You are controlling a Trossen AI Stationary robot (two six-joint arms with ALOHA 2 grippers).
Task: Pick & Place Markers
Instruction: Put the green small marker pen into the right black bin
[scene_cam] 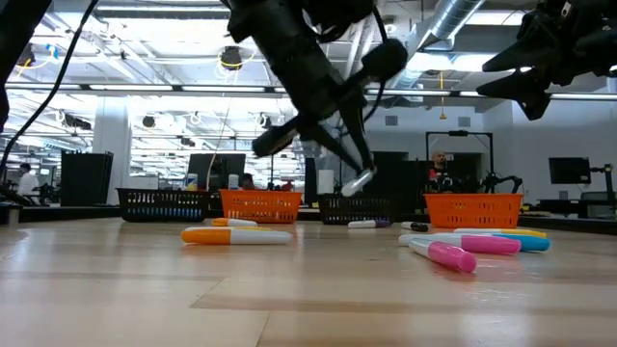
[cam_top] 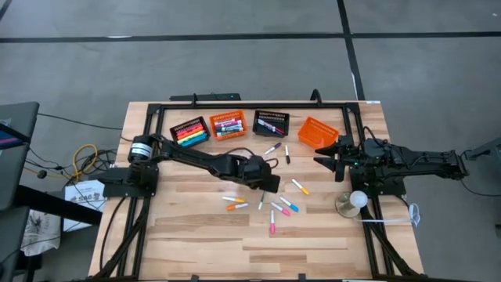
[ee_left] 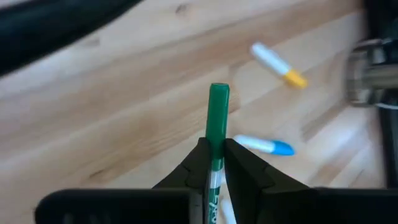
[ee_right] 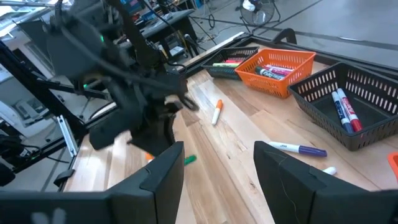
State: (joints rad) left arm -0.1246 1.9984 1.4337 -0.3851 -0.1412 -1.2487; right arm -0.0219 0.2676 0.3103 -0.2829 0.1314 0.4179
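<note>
My left gripper [cam_top: 268,178] hovers over the middle of the table, shut on a marker with a white barrel and a green cap [ee_left: 218,109]. Several other markers lie flat on the wood: an orange-capped one [cam_top: 233,200], a pink one [cam_top: 272,223], a blue-capped one [ee_left: 266,145], and a yellow-ended one [ee_left: 278,64]. At the far side stand baskets: a black basket [cam_top: 189,131], an orange basket [cam_top: 228,124], a second black basket [cam_top: 271,122] and a tilted orange basket [cam_top: 317,133]. My right gripper [ee_right: 217,180] waits open above the right side, near that tilted basket. My left gripper pinches the marker between its two fingers by the green cap, near the white barrel [ee_left: 215,177]. The marker lies across the fingers, and its cap sticks out to one side. It is lifted clear of the table.
A black metal frame [cam_top: 235,104] borders the table's far part, around the baskets. A round metal base with a white ball [cam_top: 352,202] stands near the right arm. Bare wood lies toward the near edge [cam_top: 258,258]. Cables hang off the left side [cam_top: 82,160].
</note>
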